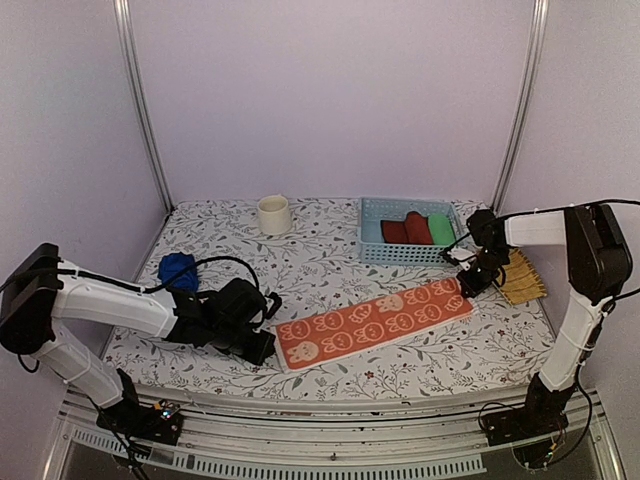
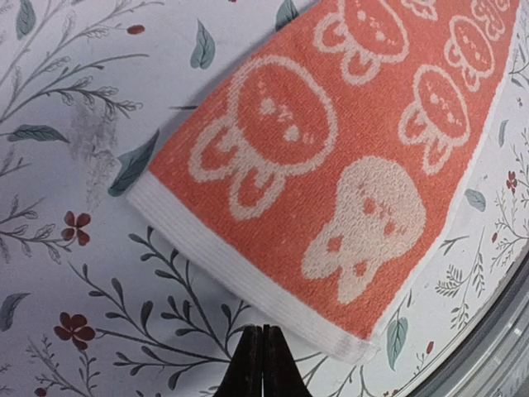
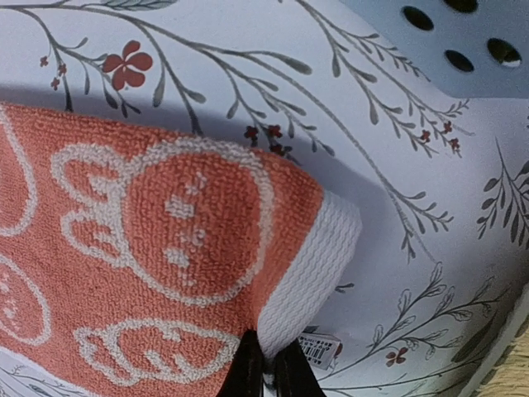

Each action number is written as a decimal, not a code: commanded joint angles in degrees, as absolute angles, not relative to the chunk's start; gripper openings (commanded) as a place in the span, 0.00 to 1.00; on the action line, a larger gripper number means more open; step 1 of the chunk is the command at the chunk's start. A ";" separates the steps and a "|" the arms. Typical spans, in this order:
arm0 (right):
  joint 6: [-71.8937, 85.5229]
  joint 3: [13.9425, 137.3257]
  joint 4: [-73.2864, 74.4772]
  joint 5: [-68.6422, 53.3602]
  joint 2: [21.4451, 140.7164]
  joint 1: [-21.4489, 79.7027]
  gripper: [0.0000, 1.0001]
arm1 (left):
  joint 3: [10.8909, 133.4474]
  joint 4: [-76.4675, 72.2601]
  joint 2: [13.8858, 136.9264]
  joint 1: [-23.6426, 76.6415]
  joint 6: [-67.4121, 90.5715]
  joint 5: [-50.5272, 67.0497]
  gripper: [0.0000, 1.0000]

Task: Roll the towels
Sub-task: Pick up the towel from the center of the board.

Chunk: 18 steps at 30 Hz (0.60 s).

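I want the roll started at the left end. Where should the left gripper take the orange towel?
Probably the white hem of the towel's short left end, near its corner, coming in low from beyond that end. This end lies flat on the table, so only an edge offers a pinch, and the left gripper, shut, sits beside that hem.

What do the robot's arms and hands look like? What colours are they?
Both arms are chunky white tubes joined by black joints. The left arm has a black cable looping over it, and the right arm has a thin black wire along its top. The left hand and the right hand each end in two slim black fingers that taper to points.
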<state>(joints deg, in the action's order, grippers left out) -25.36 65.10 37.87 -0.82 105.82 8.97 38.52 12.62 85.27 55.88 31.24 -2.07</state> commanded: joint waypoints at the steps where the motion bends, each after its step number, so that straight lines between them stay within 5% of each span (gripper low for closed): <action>1: -26.04 63.18 36.51 8.14 106.31 5.96 0.04 | 39.11 13.43 83.07 55.96 31.70 -5.27 0.04; 18: -28.29 70.68 51.60 -30.09 99.14 5.26 0.02 | 40.65 17.30 82.62 53.02 29.24 -7.30 0.05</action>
